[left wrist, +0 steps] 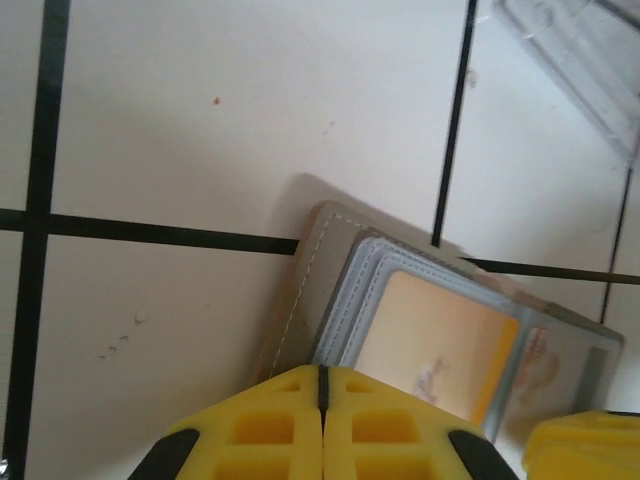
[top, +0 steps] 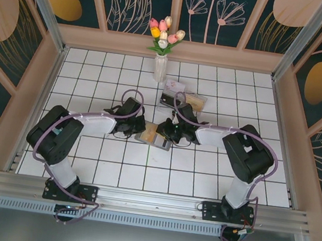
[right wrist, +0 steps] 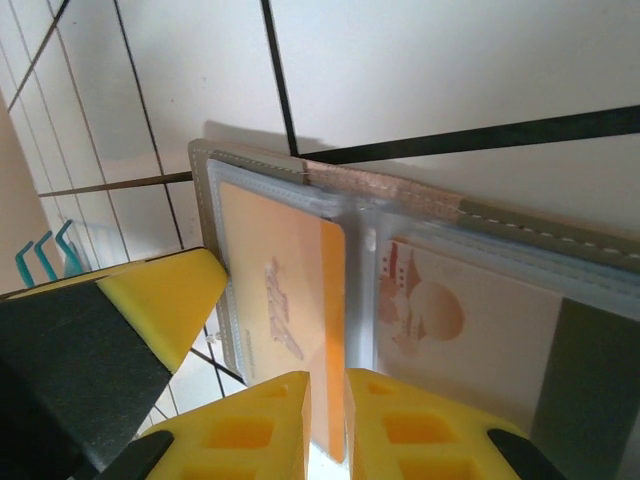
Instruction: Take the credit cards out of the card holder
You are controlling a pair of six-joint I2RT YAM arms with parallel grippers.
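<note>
White-tiled table (top: 82, 163) boxed in by floral wall panels, with a vase of tulips (top: 160, 60) at the far middle and a clear plastic tray (top: 183, 101) near it. At the centre, between the two arms, the card holder (right wrist: 205, 190), lying open and flat on the tiles, grey stitched cover down and clear sleeves up. Seen through the sleeves, the credit cards (right wrist: 300, 250): a tan-orange card (right wrist: 285, 300) in one pocket and a paler printed card (right wrist: 465, 330) in the next, both apparently seated in their pockets. Left gripper (left wrist: 322, 425) pressed together with no gap, poised at the holder's left end; contact with it hard to tell. Right gripper (right wrist: 326, 430) nearly closed, a slim slit between the fingers (right wrist: 250, 435), sitting over the orange card's long edge; impossible to say whether nipping the card or just above it. Likely handling: a light, soft, floppy holder, apt to slide or lift on smooth tile unless pinned by its cover margin; thin, stiff, slick cards, snug in plastic, best taken by an exposed edge at the sleeve mouth and drawn out flat along the pocket, not upward.
</note>
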